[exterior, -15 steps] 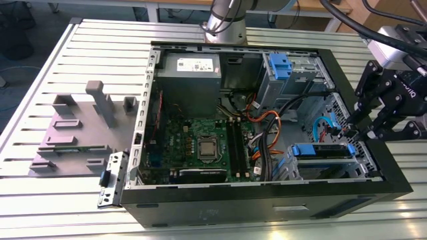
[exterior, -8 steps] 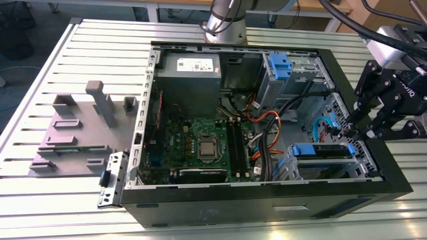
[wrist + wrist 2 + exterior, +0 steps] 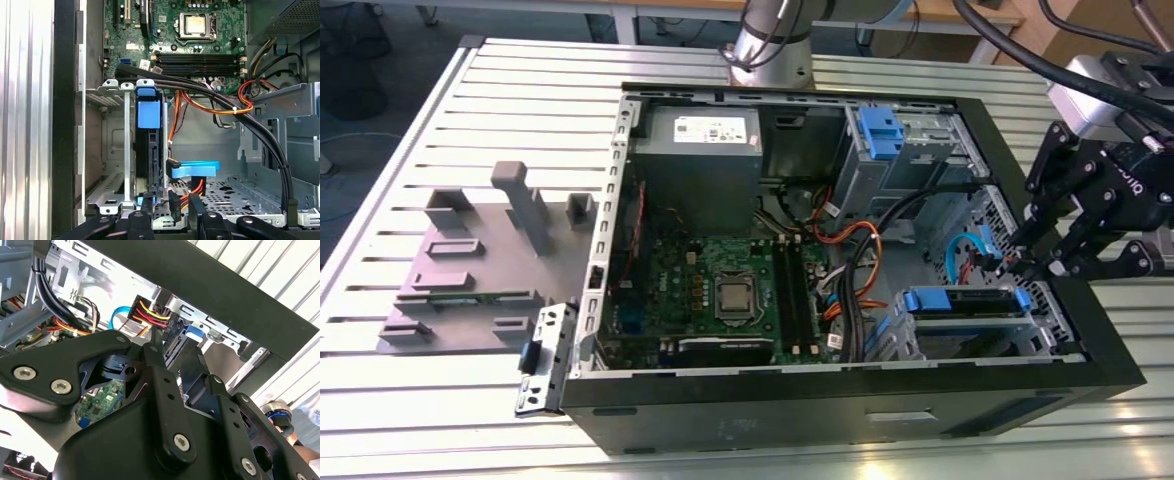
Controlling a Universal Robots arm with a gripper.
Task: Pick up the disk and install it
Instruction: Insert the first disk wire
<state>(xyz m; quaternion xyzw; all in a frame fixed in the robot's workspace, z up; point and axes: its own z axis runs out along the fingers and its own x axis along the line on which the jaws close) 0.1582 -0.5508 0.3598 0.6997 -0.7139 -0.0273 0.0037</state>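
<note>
The disk (image 3: 148,150) stands on edge inside the grey metal drive bay (image 3: 112,92), and its blue carrier tab (image 3: 149,115) shows at the end nearest the motherboard. In the exterior view the disk (image 3: 958,300) sits in the bay at the case's corner on that view's right. My gripper (image 3: 170,202) hangs just outside the bay's open end, fingers apart and holding nothing. One fingertip (image 3: 146,200) is at the disk's near end; the other (image 3: 194,201) is beside the cable plugs. In the exterior view the gripper (image 3: 1030,268) reaches in over the case's side wall.
A black cable bundle (image 3: 225,110) and orange-red wires (image 3: 240,102) cross close to the bay. A blue flat cable (image 3: 195,170) lies beside the disk. The motherboard (image 3: 720,290), the power supply (image 3: 700,150) and a second bay (image 3: 881,130) occupy the case. A grey fixture (image 3: 480,260) stands outside.
</note>
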